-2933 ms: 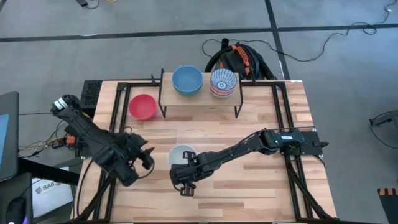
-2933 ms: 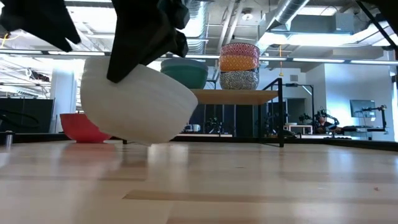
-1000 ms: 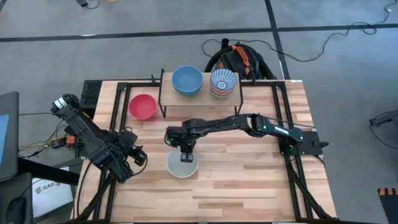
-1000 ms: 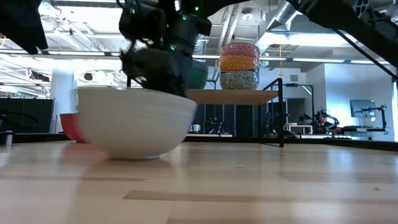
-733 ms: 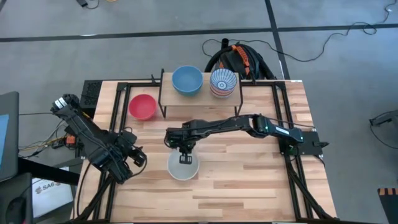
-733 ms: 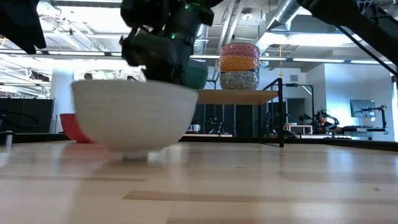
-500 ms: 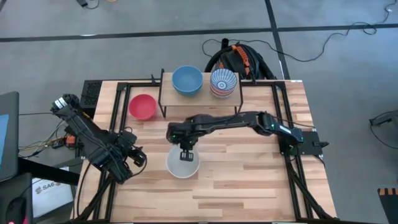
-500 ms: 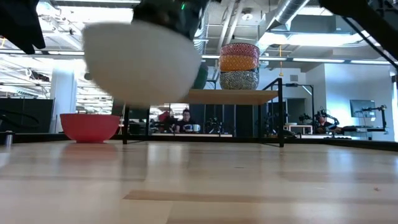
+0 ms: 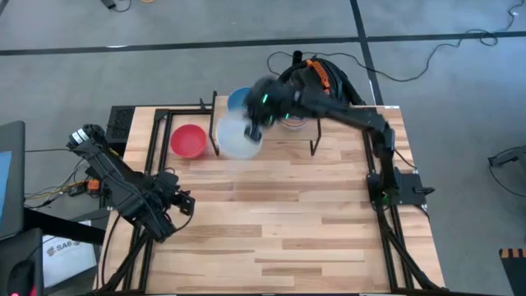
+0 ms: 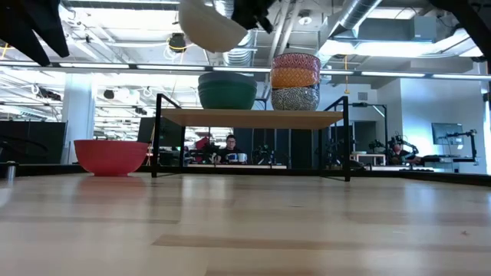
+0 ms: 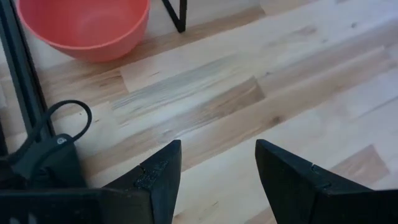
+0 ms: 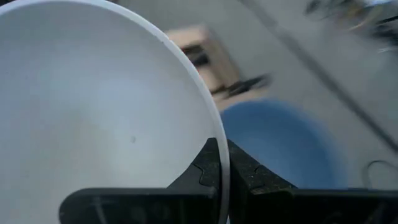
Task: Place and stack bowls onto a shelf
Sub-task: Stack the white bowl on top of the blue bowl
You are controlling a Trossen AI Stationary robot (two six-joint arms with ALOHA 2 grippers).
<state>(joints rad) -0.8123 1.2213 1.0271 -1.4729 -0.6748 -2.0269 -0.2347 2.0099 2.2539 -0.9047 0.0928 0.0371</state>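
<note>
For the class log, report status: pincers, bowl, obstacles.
Right pincer shut on white bowl, raised above the shelf. Left pincer open, idle near table's left edge. Blue bowl on the shelf, behind the white one. Nothing blocking.

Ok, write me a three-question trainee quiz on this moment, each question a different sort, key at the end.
1. True or false: the right pincer grips the round white bowl by its rim, in the air above the low wooden shelf on black legs.
2. Multiple choice: where is the round red bowl? A) on the shelf B) on the wooden tabletop beside the shelf C) in the left pincer
3. Fill in: the left pincer's fingers are ____ and hold nothing.

Key: 1 true; 2 B; 3 open
</note>
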